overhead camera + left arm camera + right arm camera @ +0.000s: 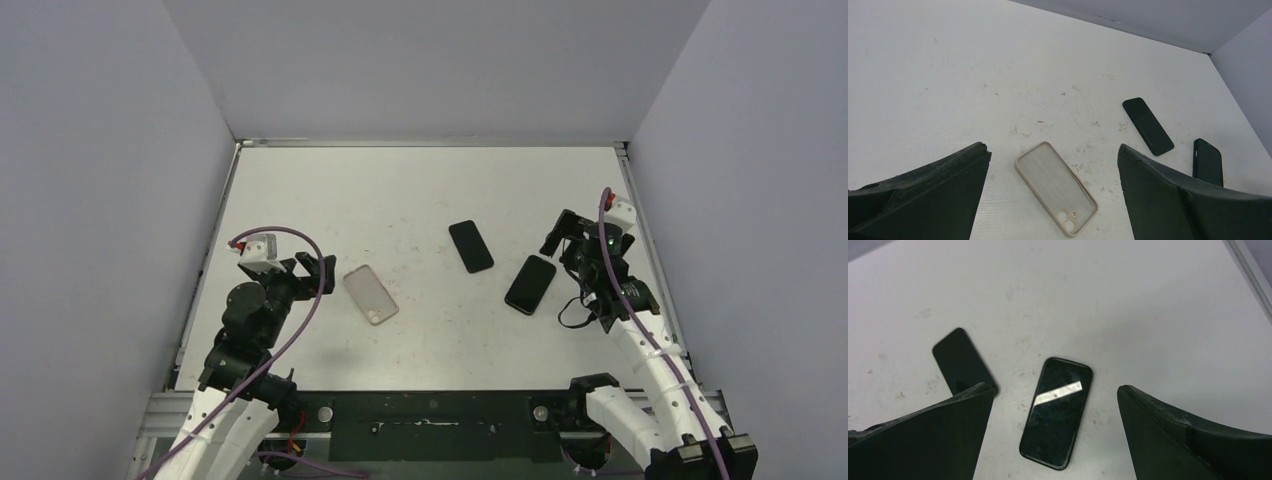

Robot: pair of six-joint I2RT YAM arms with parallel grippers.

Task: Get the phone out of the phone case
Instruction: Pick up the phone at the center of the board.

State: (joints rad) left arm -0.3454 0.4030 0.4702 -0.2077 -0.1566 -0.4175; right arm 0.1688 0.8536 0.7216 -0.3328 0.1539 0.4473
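Fingers [933, 195] on the left gripper [318, 268] stand wide apart with nothing between them. From that wrist camera I look at a slant through the gap at the beige phone case [1055, 185], which lies flat on the white table [400, 190], apart from both fingers. Its rim is beige, its back is translucent, and the camera cut-out sits at the end nearest my lens. I can see the inside of its back, so it lies hollow side up. From above, the case sits just to the right of the left gripper, on the left half of the table.

On the other side, the right gripper [560, 232] is spread just as wide, its fingers [923, 440] gripping nothing. Framed between them in the right wrist view is a black phone [1057, 412], flat on the table with its glossy screen up and a bright streak of light reflected across it. A thin dark rim runs round its edge; whether that is the phone's own body or a close-fitting case, I cannot tell. Neither finger touches it.

Up and to the left of that phone, near the middle of the table, lies a dark slab [471, 246] of the same shape, flat and matte. One corner is hidden behind a finger in the right wrist view. I cannot tell whether it is a phone or a case. The two dark items are near each other but not touching, and both are well apart from the beige phone case.
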